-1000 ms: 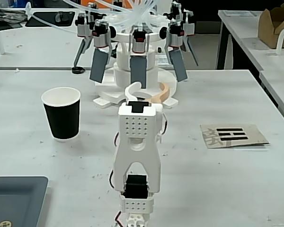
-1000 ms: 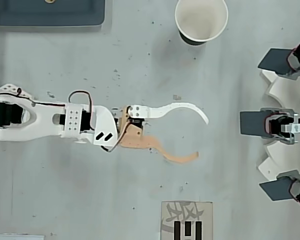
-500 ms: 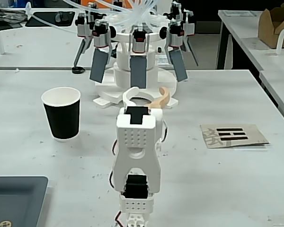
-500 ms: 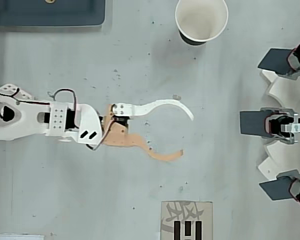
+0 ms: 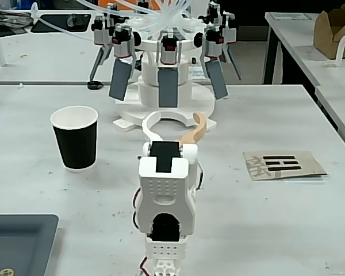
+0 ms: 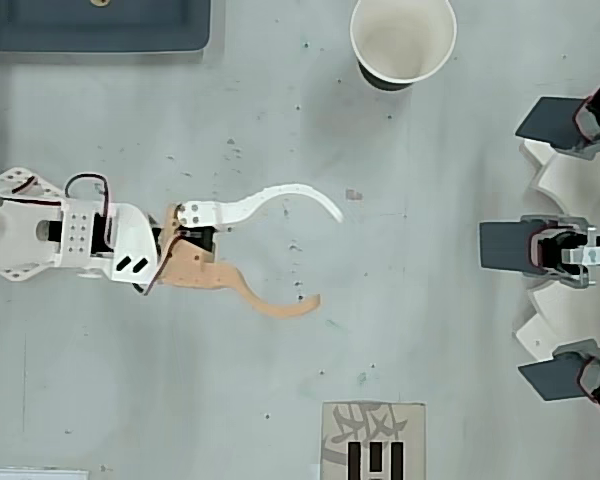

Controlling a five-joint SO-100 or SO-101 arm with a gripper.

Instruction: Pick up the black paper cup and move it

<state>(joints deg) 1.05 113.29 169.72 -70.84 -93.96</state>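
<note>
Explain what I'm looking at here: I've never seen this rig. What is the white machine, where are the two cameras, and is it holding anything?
The white machine is a small robot arm whose gripper has two curved fingers, one white, one tan. They are spread open and hold nothing. One picture is taken from behind the arm at table height, the other looks straight down. On the grey table stand the black paper cup, upright and untouched, well apart from the gripper, a printed card, a dark tray and a second white device with grey paddles.

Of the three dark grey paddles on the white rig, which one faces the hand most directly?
The middle paddle. In the overhead view it lies level with the open hand, while the upper paddle and the lower paddle sit off to either side.
</note>
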